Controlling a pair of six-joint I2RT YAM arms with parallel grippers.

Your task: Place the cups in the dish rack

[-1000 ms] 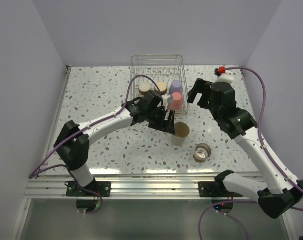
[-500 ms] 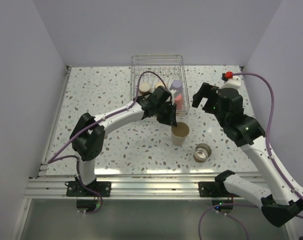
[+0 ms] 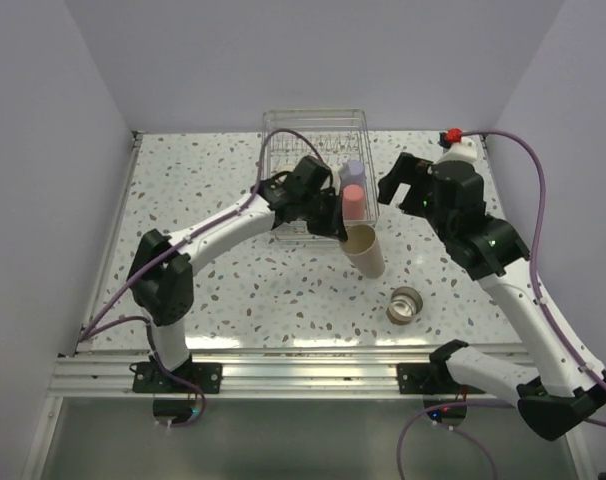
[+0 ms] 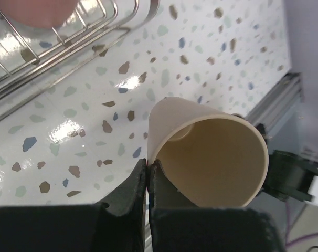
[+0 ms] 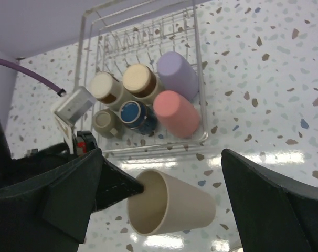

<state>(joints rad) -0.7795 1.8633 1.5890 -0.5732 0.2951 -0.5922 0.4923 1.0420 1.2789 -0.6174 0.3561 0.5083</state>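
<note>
My left gripper [image 3: 341, 228] is shut on the rim of the tall tan cup [image 3: 367, 251], one finger inside the rim and one outside. The cup is tipped over, just in front of the dish rack [image 3: 313, 118]. The left wrist view shows the tan cup [image 4: 211, 152] close up, with the left gripper [image 4: 148, 168] pinching its rim. Inside the dish rack [image 5: 143, 11] stand a lavender cup [image 5: 177, 73], a coral-pink cup [image 5: 175, 113], two beige metal cups [image 5: 140, 79], a dark blue mug [image 5: 135, 115] and a small beige cup [image 5: 104, 122]. My right gripper [image 3: 401, 188] hangs open and empty above the tan cup [image 5: 175, 210].
A metal cup [image 3: 406, 304] lies on its side on the speckled table, right of centre near the front. The rack's wire corner [image 4: 70, 47] is close behind the held cup. White walls close in the table on both sides and at the back.
My left gripper has closed on the tan cup's rim and tipped the cup from upright onto a slant. The right arm swung a little but stays open.
</note>
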